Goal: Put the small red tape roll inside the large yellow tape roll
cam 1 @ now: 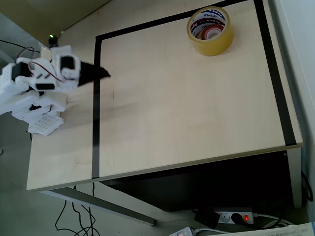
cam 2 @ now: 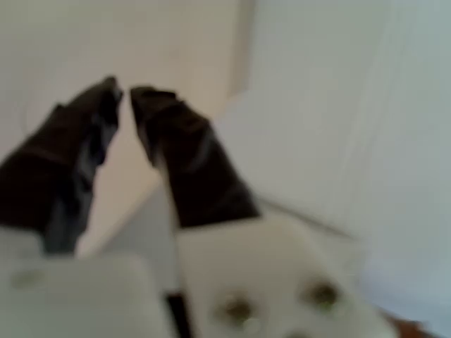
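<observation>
Red tape roll lies inside the large yellow tape roll, already nested. My tool, well apart from that roll near the surface edge, is empty, tips nearly together.

The large yellow tape roll sits near the table's far right corner. The small red tape roll lies inside it.

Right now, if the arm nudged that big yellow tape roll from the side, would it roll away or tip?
Probably neither: the large yellow tape roll lies flat on its face, so it should slide, not roll. It looks wide and squat, so tipping seems unlikely. The small red tape roll inside would likely travel along.
</observation>
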